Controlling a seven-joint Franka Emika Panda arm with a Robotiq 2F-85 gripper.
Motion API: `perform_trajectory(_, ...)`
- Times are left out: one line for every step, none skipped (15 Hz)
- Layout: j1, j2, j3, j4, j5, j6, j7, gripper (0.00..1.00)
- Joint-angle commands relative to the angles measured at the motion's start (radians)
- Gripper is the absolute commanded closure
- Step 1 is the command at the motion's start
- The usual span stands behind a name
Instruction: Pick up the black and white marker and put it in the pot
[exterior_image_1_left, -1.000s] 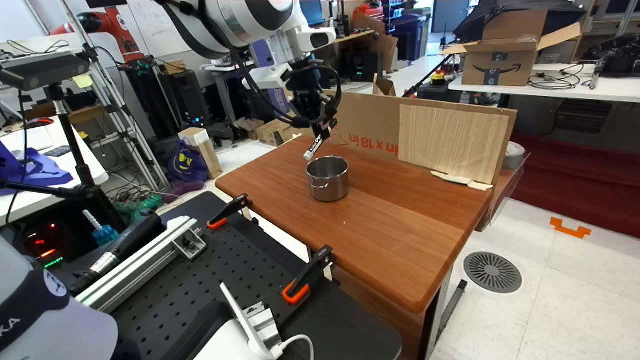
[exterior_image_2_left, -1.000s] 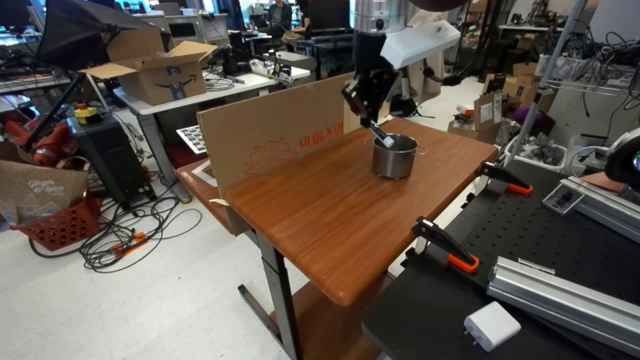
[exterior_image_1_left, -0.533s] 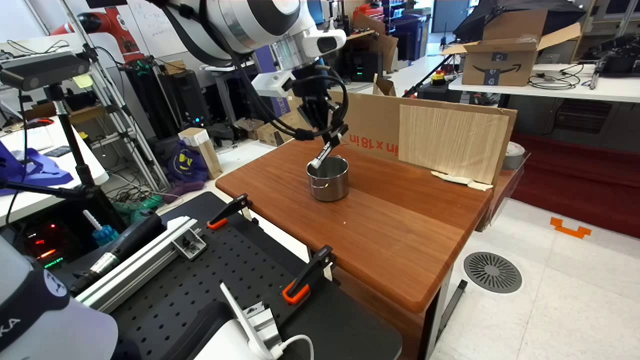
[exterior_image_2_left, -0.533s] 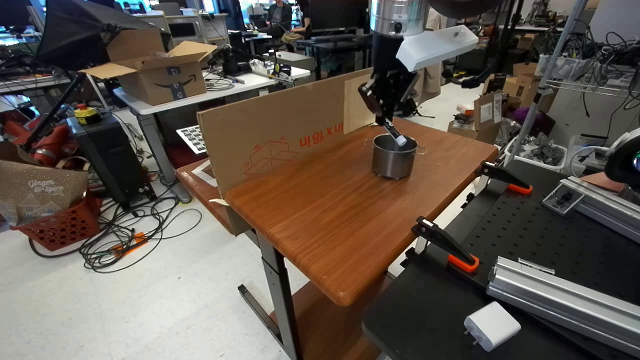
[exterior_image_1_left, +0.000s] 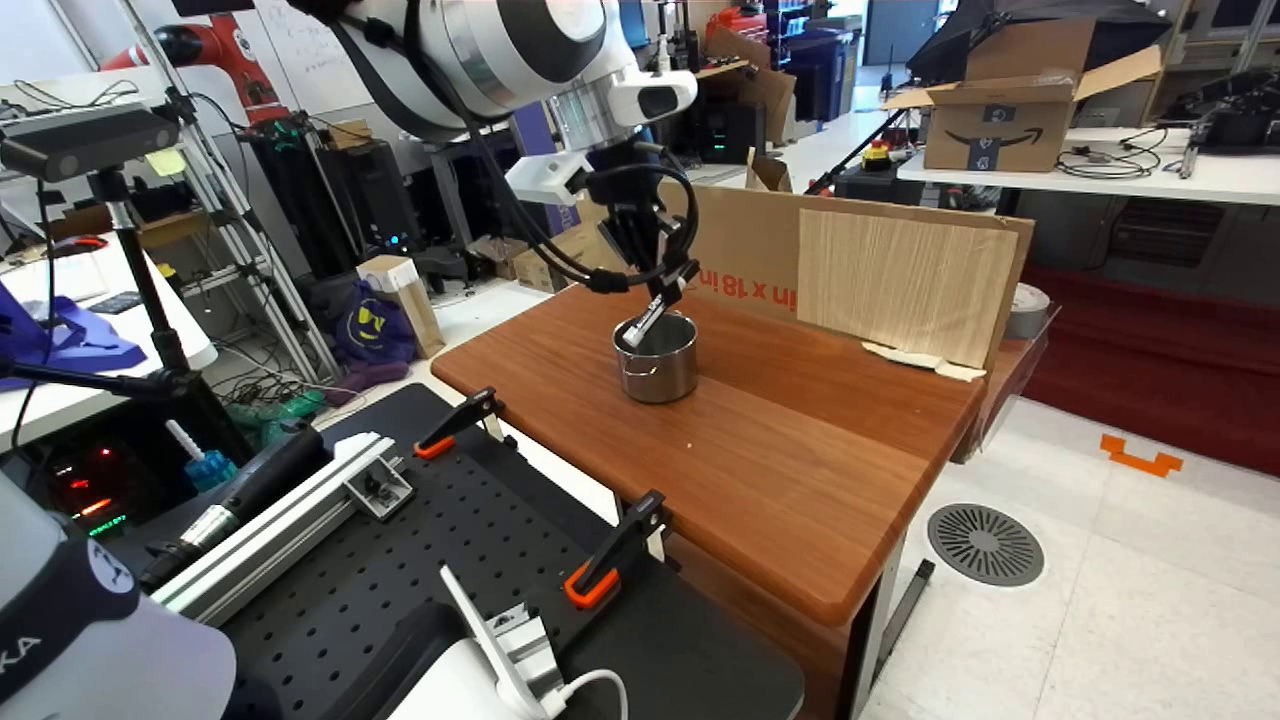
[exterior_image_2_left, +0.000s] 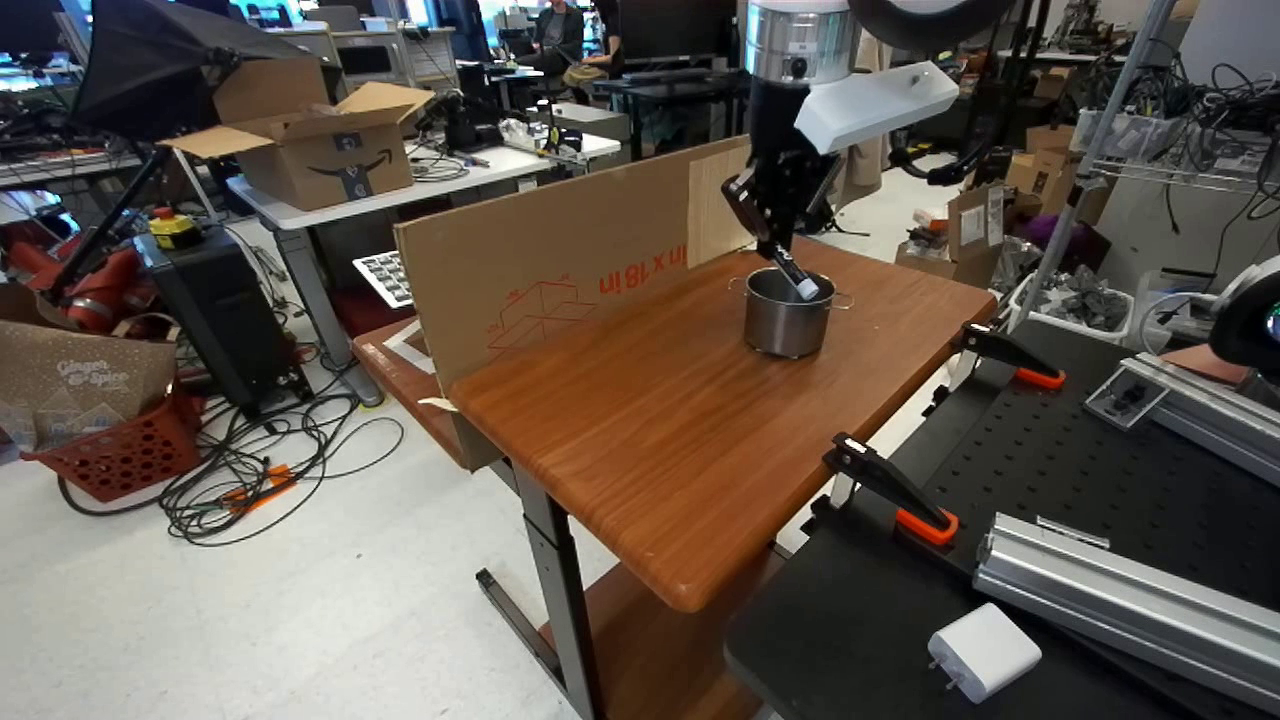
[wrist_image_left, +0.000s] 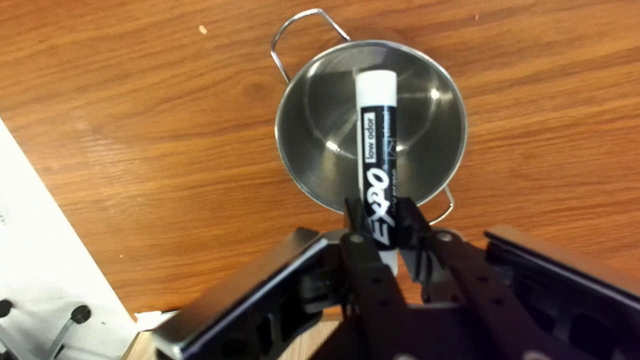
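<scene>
The pot (exterior_image_1_left: 657, 374) is a small grey metal pot standing upright on the wooden table, also seen in an exterior view (exterior_image_2_left: 786, 328) and in the wrist view (wrist_image_left: 312, 117). The black and white marker (wrist_image_left: 377, 150) is held tilted, its white free end pointing down over the pot's opening; it shows in both exterior views (exterior_image_1_left: 646, 322) (exterior_image_2_left: 796, 277). My gripper (wrist_image_left: 379, 220) is shut on the marker near its other end. The fingers (exterior_image_1_left: 670, 287) are above the pot's rim on the cardboard side. I cannot tell whether the marker touches the pot.
A cardboard panel (exterior_image_1_left: 740, 240) stands along the table's far edge, behind the gripper. Two black and orange clamps (exterior_image_1_left: 620, 548) (exterior_image_1_left: 458, 422) grip the edge of the black board beside the table. The pot has wire handles (wrist_image_left: 307, 15) sticking out at its sides.
My gripper has moved sideways and down with the marker, quickly at first and then slightly. The marker's free end has come over the pot and lower at its opening. The pot has not moved.
</scene>
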Motion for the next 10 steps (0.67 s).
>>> perform_trajectory(-0.007,0.029,-0.001,0.013,0.0,0.024,0.008,0.95)
perform_trajectory(-0.011,0.039,0.004,0.017,0.014,0.021,-0.007,0.95)
perform_trajectory(-0.012,0.048,0.006,0.021,0.023,0.022,-0.015,0.95)
perform_trajectory(-0.011,0.059,0.007,0.025,0.027,0.024,-0.019,0.95)
perform_trajectory(-0.01,0.067,0.007,0.029,0.031,0.022,-0.023,0.95)
perform_trajectory(-0.006,0.076,0.005,0.034,0.03,0.02,-0.021,0.95)
perform_trajectory(-0.002,0.083,0.003,0.039,0.028,0.018,-0.019,0.95)
perform_trajectory(0.0,0.089,0.001,0.044,0.028,0.016,-0.019,0.95)
perform_trajectory(0.003,0.093,0.001,0.048,0.03,0.01,-0.019,0.95)
perform_trajectory(0.003,0.096,0.003,0.053,0.035,0.006,-0.024,0.56)
